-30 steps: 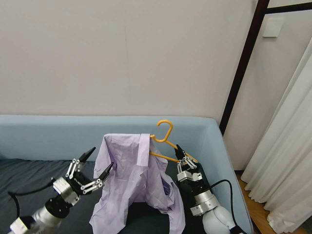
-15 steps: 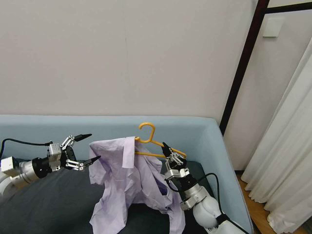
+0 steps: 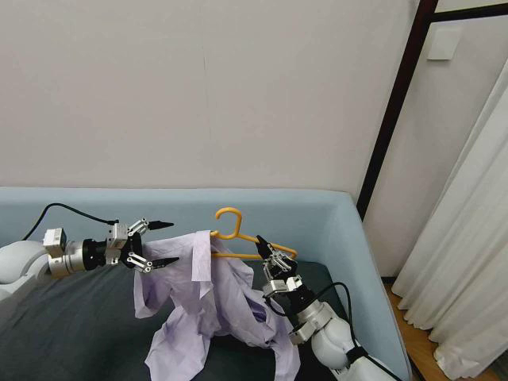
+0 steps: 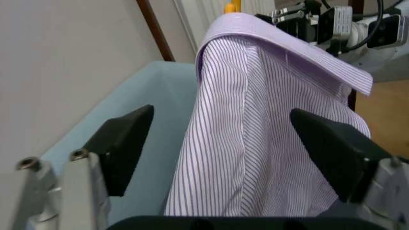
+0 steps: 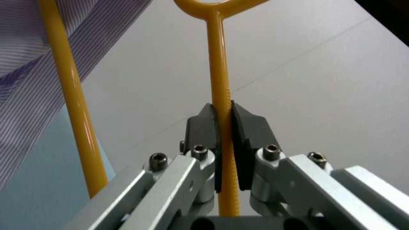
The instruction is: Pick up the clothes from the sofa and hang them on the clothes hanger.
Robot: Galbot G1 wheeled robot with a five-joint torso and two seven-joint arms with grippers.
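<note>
A lilac striped shirt (image 3: 214,302) hangs partly draped over an orange clothes hanger (image 3: 235,236) above the sofa, its tail trailing onto the dark seat. My right gripper (image 3: 275,262) is shut on the hanger's right arm; the right wrist view shows the orange hanger bar (image 5: 221,110) pinched between the black pads (image 5: 246,132). My left gripper (image 3: 156,242) is open at the shirt's left shoulder, one finger above and one below the cloth edge. In the left wrist view the shirt (image 4: 255,143) hangs between the two black fingers (image 4: 124,143), untouched, with the collar at the top.
The pale blue sofa (image 3: 71,214) with a dark seat cushion (image 3: 55,333) spans the lower frame. A dark door frame (image 3: 393,111) and white curtains (image 3: 468,262) stand to the right. A plain wall is behind.
The right gripper has carried the hanger and shirt leftward. The left arm has swung down and toward the shirt, its open fingers now at the shirt's left shoulder.
</note>
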